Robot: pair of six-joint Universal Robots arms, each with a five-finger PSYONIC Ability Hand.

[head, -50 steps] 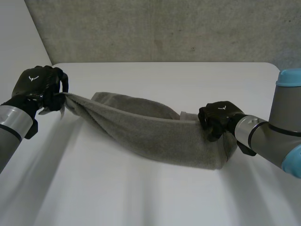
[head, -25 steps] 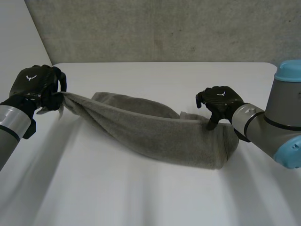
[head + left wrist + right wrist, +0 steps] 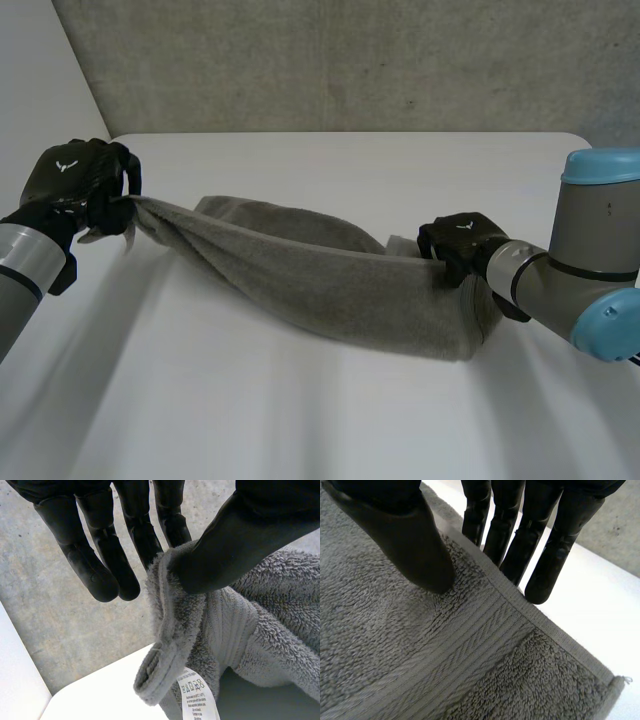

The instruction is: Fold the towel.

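Observation:
A grey towel (image 3: 320, 270) hangs bunched in a sagging band between my two hands above the white table (image 3: 350, 165). My left hand (image 3: 75, 180) holds its left end up: in the left wrist view the thumb (image 3: 235, 545) pinches a hemmed corner of the towel (image 3: 170, 630) against a finger, while the other fingers (image 3: 95, 565) stay straight. A care label (image 3: 197, 695) hangs below that corner. My right hand (image 3: 460, 240) is at the towel's right end. There the thumb (image 3: 415, 545) presses on the towel (image 3: 420, 655) and the fingers (image 3: 545, 555) reach behind its hemmed edge.
A grey concrete wall (image 3: 350, 60) stands behind the table's far edge. The table's rounded far right corner (image 3: 575, 140) lies close to my right arm (image 3: 590, 260). Bare tabletop (image 3: 250, 400) spreads in front of the towel.
My right hand lifted and spread its fingers half a second ago, then came back down and closed on the towel's right edge. The left hand has kept its grip and place.

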